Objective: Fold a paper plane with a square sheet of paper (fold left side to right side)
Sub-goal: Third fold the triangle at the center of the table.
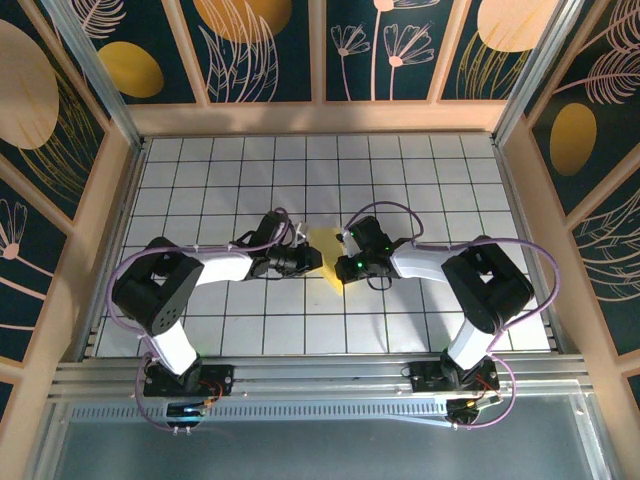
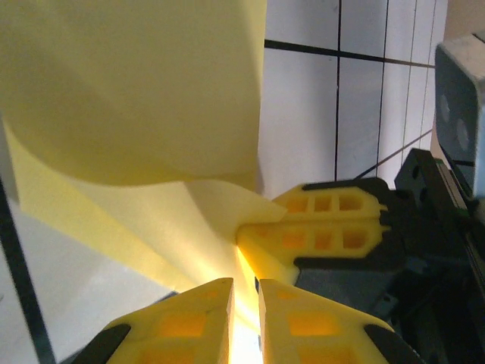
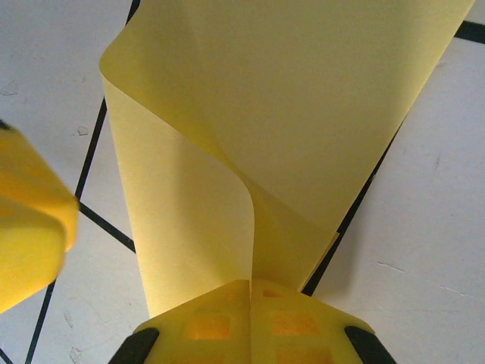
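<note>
Roughly at the middle of the table (image 1: pixel 200 160), well away from every edge: square sheet of paper (image 1: pixel 326 252), pale yellow, partly raised off the table and bowed into a loose loop. No dart shape anywhere, so no paper plane yet.

Judging progress as early. Left-to-right fold in hand: one layer curling over the other, not pressed flat, no sharp centre crease to be seen. Possibly a soft diagonal crease low in the left wrist view; too faint to call. Left to do, by this reading: lay the loop down, line up the edges, flatten the crease, then all the later folds.

Pinched from both sides. At the sheet's left side, left gripper (image 1: pixel 306 262), fingers nearly together with a thin slit between, paper glowing in that slit; reads as clamped on the paper. At the sheet's right side, right gripper (image 1: pixel 345 264), fingers fully together, paper rising straight out from between them; clamped on the paper too. Tips of both grippers just beside each other at the sheet's near end. Rest of the sheet fanning out beyond the fingers toward the table's far edge. Cannot tell whether the lower layer touches the table.
</note>
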You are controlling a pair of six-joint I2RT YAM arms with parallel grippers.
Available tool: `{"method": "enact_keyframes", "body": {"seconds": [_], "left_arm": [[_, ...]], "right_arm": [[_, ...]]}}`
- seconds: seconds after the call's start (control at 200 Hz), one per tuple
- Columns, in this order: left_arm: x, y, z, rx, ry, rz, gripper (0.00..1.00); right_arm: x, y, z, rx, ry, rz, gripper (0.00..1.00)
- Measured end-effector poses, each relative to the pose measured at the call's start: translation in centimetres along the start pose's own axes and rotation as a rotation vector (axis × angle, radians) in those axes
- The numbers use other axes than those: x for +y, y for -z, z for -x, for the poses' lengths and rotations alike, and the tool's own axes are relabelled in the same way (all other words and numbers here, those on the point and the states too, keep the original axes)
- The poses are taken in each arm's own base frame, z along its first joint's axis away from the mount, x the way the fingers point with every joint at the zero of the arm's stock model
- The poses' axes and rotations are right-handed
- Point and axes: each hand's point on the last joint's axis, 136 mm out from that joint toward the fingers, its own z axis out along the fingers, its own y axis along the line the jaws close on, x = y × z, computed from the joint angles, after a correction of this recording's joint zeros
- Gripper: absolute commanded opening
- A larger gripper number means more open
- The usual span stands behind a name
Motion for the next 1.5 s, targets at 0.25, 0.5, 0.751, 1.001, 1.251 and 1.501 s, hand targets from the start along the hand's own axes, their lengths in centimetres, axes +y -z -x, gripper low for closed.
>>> {"method": "enact_keyframes", "body": {"seconds": [0.25,0.5,0.751,1.001,1.251,1.501], "left_arm": [[-0.2,-0.9,1.1,-0.005,0.000,0.005,0.17],[1.2,-1.4,0.8,0.005,0.025,0.050,0.17],[1.7,-1.6,0.9,0.007,0.037,0.074,0.17],[2.1,-1.8,0.9,0.012,0.048,0.097,0.16],[2.2,-1.8,1.1,0.003,0.050,0.110,0.16],[2.6,-1.9,1.1,0.006,0.056,0.121,0.16]], "right_arm": [[0.0,0.0,0.0,0.004,-0.001,0.000,0.00],[0.0,0.0,0.0,0.003,-0.001,0.000,0.00],[0.0,0.0,0.0,0.003,-0.001,0.001,0.00],[0.0,0.0,0.0,0.003,-0.001,0.000,0.00],[0.0,0.0,0.0,0.003,-0.001,0.000,0.00],[0.0,0.0,0.0,0.003,-0.001,0.001,0.00]]}}
